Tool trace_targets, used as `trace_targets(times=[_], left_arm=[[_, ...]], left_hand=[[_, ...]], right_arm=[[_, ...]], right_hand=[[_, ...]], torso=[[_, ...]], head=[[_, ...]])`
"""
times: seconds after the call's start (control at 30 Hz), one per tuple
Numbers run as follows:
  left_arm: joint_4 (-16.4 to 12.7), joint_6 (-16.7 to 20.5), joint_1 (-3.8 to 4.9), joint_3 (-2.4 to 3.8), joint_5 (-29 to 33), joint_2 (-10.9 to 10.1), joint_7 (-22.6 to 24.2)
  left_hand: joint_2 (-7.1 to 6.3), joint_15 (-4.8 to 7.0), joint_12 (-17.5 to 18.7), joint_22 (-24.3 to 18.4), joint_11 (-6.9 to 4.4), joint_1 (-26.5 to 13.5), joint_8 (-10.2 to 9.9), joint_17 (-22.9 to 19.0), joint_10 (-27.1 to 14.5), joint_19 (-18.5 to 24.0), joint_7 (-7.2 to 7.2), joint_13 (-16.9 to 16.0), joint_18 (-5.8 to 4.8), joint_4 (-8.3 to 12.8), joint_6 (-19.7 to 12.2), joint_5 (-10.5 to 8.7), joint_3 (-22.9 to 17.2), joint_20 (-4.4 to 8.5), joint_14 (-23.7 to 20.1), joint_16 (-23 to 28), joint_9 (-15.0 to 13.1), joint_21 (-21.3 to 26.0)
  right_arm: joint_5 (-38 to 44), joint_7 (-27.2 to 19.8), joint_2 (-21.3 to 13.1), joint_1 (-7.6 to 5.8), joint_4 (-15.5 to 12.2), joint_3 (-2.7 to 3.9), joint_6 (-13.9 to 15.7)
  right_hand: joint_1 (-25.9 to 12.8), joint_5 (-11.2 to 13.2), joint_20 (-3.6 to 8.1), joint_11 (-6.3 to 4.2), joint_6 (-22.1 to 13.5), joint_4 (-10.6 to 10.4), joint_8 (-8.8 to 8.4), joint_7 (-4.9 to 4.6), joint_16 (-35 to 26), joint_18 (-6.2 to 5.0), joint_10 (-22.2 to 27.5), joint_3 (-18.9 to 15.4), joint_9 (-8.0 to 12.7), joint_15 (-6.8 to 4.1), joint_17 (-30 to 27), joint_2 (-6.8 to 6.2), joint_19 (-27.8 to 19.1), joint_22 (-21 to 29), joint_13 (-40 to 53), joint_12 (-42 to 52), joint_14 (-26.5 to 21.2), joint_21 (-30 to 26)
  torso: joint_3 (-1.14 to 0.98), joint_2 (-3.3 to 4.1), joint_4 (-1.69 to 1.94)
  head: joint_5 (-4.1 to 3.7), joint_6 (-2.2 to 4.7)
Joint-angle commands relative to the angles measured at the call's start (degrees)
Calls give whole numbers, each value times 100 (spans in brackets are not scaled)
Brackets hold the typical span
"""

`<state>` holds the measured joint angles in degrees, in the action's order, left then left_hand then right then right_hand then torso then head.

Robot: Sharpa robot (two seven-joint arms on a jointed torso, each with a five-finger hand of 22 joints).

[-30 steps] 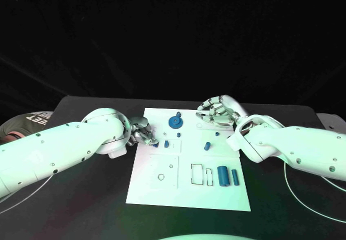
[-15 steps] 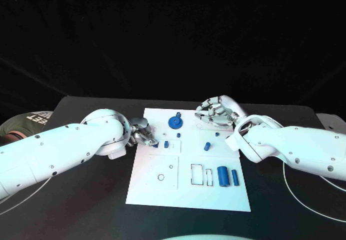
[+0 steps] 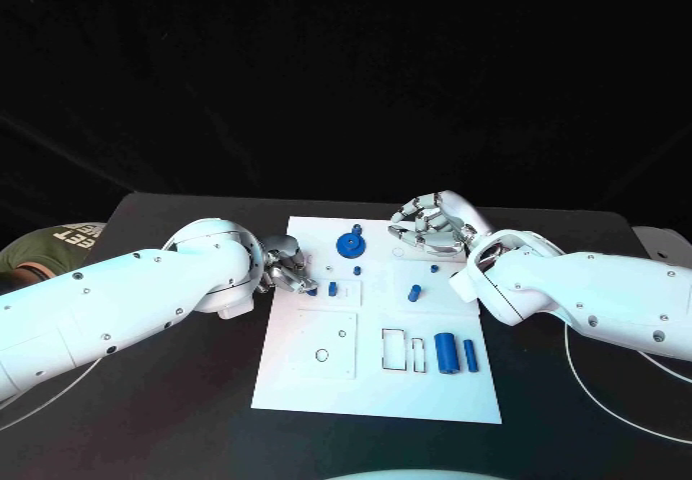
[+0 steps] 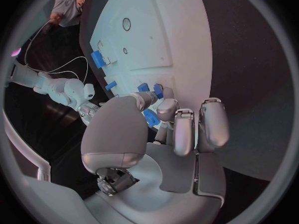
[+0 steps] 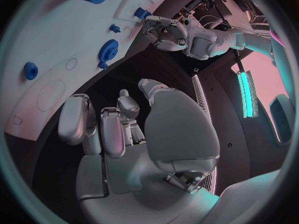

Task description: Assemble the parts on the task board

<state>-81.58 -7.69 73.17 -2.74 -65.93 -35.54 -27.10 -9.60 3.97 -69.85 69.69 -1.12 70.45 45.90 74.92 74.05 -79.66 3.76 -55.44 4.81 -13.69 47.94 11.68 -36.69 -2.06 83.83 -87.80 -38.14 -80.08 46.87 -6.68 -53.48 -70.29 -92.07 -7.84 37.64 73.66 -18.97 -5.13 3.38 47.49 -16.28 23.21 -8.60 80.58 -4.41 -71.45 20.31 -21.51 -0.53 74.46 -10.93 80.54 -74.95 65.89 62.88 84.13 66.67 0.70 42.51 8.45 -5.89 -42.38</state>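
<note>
Black table (image 3: 173, 420), dark room behind

This is looking like a robotics lab or test cell, and the evidence is sitting right in view: a matte black table (image 3: 173, 400) is standing in a blacked-out space, with darkness hanging behind it. A flat white rectangular task board (image 3: 310, 375) with outlined slots is lying in the middle of it, carrying small blue plastic parts (image 3: 446, 350). Thin pale cables (image 3: 606, 385) are looping across the tabletop. In the right wrist view, a glowing teal light strip (image 5: 245, 92) is running along a dark panel, and metal rigging with wires (image 5: 215, 0) is standing beyond the table's edge
</note>
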Motion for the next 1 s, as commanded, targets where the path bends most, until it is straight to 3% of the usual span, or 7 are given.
trace_targets(times=[0.03,0.43,0.67,1.0], left_arm=[[-16,-87,-21,-13,-103,28,-56],[-28,-188,-13,-5,-235,40,-85],[-5,-26,-9,-3,-352,36,-112],[-45,131,-9,-3,-410,29,-67]], left_hand=[[-5,43,-42,15,0,-46,22,1092,61,-31,-60,-17,-55,955,7,33,-1004,9,513,-24,-5,-37],[-134,52,-98,101,-14,-92,29,1158,132,-70,-73,-111,-72,1080,64,78,-1113,17,530,-57,4,-82],[-129,54,-107,146,-17,-106,32,1166,149,-93,-75,-125,-81,1090,88,101,-1152,19,532,-62,8,-105],[-122,56,-111,175,-19,-115,32,1185,159,-108,-76,-133,-86,1092,98,112,-1174,20,537,-71,10,-120]], right_arm=[[26,-49,-2,4,-10,0,-49],[26,-51,2,11,0,0,-53],[26,-53,1,15,-1,0,-48],[26,-59,-1,19,0,0,-43]], right_hand=[[-54,-17,3,-5,14,-12,37,39,-16,-23,-20,9,5,-39,5,-21,23,-456,-1,27,202,-6],[-54,-17,3,-5,14,-12,37,39,-16,-23,-20,9,5,-39,5,-21,23,-456,-1,27,202,-6],[-66,-20,4,-7,18,-10,41,41,-12,-23,-22,10,6,-40,16,-18,27,-457,-1,31,205,-6],[-71,-22,4,-7,20,-9,43,41,-15,-24,-22,10,6,-41,13,-16,25,-454,-2,32,204,-15]], torso=[[4,5,9],[4,10,20],[7,15,42],[16,16,47]], head=[[-6,5],[-15,7],[-33,16],[-44,15]])
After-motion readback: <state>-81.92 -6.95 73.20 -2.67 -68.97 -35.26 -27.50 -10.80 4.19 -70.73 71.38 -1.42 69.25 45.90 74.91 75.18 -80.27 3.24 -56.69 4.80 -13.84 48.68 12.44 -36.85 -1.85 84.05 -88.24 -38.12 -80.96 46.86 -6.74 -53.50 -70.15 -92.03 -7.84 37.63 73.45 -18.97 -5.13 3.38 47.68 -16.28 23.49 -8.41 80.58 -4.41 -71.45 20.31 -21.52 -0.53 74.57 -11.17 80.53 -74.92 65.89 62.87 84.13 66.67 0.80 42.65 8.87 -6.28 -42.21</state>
